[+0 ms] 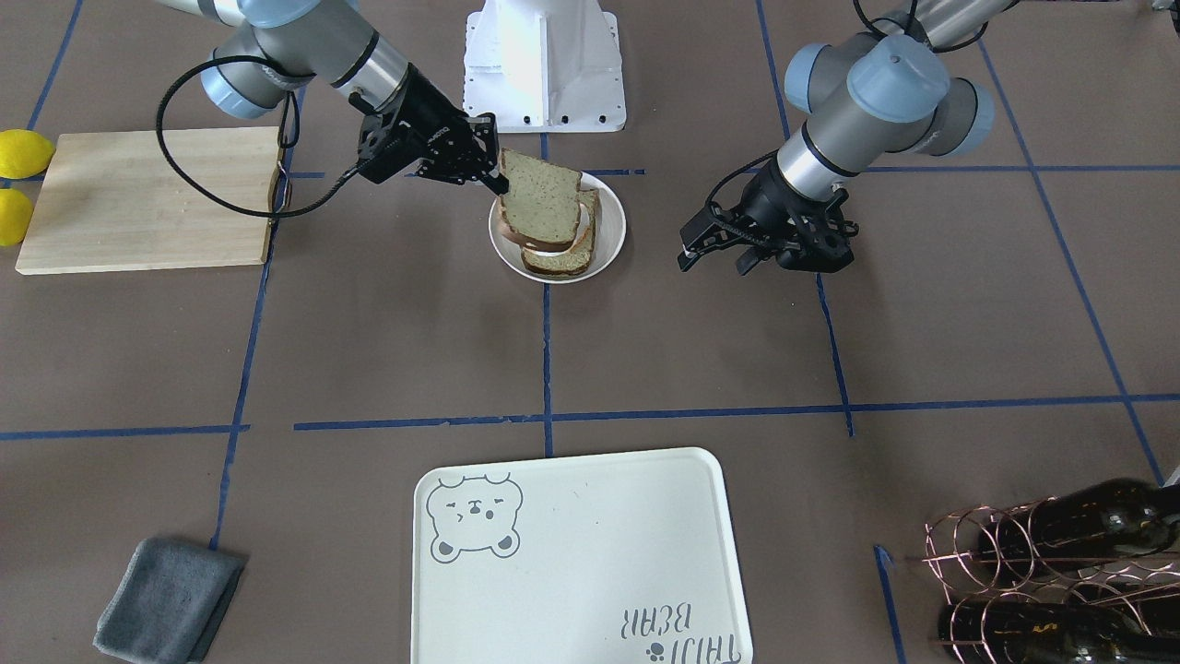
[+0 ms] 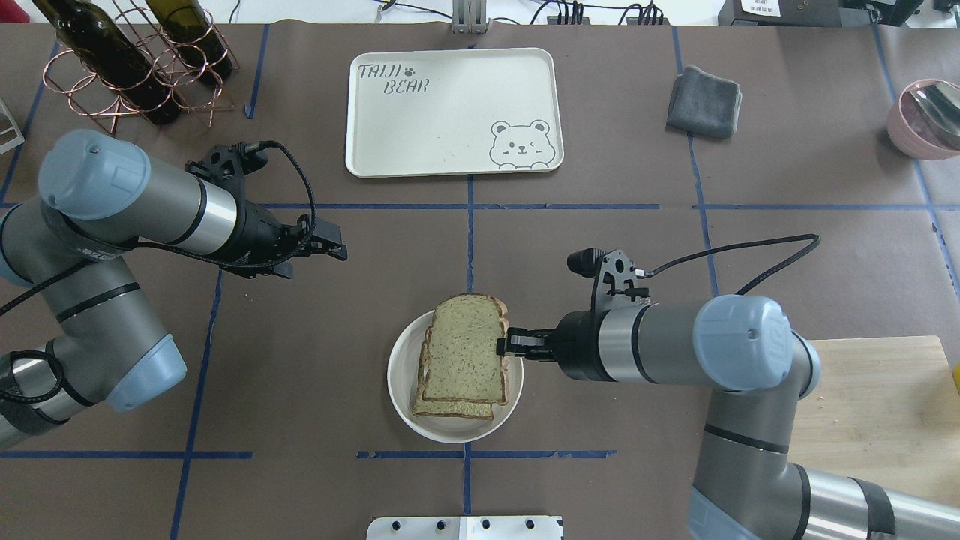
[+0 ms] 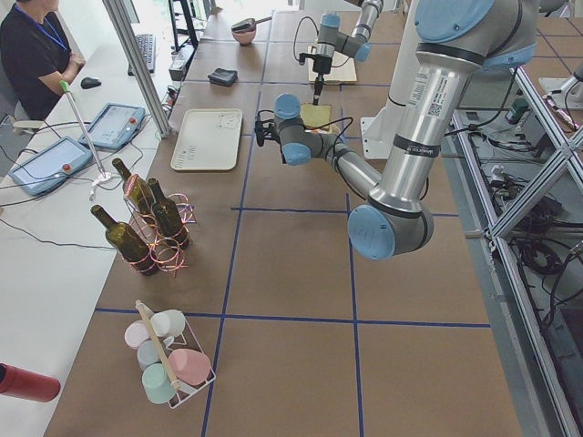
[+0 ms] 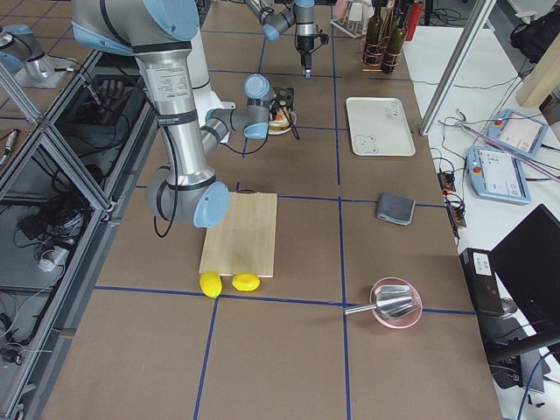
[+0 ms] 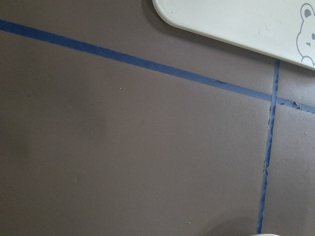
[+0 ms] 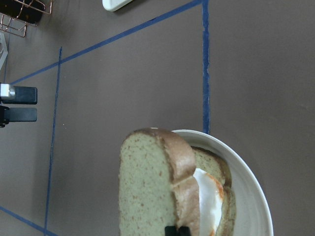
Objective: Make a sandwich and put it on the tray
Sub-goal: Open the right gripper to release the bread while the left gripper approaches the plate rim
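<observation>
My right gripper (image 1: 498, 180) (image 2: 501, 346) (image 6: 177, 230) is shut on the edge of the top bread slice (image 1: 539, 207) (image 2: 465, 349) (image 6: 145, 191) and holds it tilted just above the round white dish (image 1: 613, 231) (image 2: 397, 375). Under it on the dish lie the white fried egg (image 6: 206, 196) and the second bread slice (image 1: 558, 261) (image 2: 450, 409). The cream bear tray (image 1: 590, 544) (image 2: 442, 112) (image 5: 246, 19) lies empty at the far side of the table. My left gripper (image 1: 714, 258) (image 2: 337, 247) is open and empty, hovering beside the dish.
A wooden cutting board (image 1: 147, 198) (image 2: 877, 397) lies by my right arm, with two lemons (image 1: 23, 152) at its end. A grey cloth (image 2: 703, 91), a wine bottle rack (image 2: 127, 67) and a pink bowl (image 2: 926, 116) stand along the far side.
</observation>
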`<act>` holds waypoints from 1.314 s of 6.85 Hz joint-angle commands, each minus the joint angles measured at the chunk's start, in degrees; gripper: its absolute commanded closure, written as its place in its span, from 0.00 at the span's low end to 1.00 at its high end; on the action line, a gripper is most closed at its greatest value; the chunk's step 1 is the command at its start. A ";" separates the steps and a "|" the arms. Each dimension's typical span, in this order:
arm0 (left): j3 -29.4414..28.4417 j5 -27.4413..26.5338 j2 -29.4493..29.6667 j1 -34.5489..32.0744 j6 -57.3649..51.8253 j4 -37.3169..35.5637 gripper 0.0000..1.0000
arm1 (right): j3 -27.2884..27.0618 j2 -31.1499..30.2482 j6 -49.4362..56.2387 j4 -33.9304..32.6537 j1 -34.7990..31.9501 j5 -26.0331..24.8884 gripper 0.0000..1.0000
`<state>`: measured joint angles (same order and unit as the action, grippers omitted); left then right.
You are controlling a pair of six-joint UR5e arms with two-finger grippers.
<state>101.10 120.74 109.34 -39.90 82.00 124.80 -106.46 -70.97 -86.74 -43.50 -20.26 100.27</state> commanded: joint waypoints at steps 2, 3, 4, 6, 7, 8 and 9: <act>-0.11 -0.15 0.00 0.00 0.09 0.00 0.00 | 3.01 1.45 0.08 -0.98 1.89 -2.62 1.00; -0.46 -0.24 0.09 0.09 0.18 0.09 0.00 | 3.71 1.54 0.08 -0.80 1.89 -2.98 1.00; -0.72 -0.24 0.18 0.09 0.61 0.09 0.00 | 4.15 2.93 0.08 -0.98 1.80 -3.15 1.00; -0.81 -0.24 1.05 0.97 1.58 0.09 0.00 | 4.68 3.47 0.08 -0.54 1.02 -4.47 0.68; -0.73 -0.33 1.58 1.49 1.67 0.09 0.00 | 4.77 3.30 0.77 -0.62 0.66 -4.47 0.12; -0.90 -0.41 1.93 2.80 2.63 0.09 0.00 | 4.60 3.30 0.78 -0.54 -0.04 -3.95 0.00; -0.99 -1.02 2.98 5.08 3.42 0.00 0.01 | 4.25 3.12 0.87 -0.54 -0.66 -3.51 0.00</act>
<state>100.22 120.20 111.37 -36.94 84.53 124.87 -101.92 -67.72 -86.00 -44.06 -20.19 96.29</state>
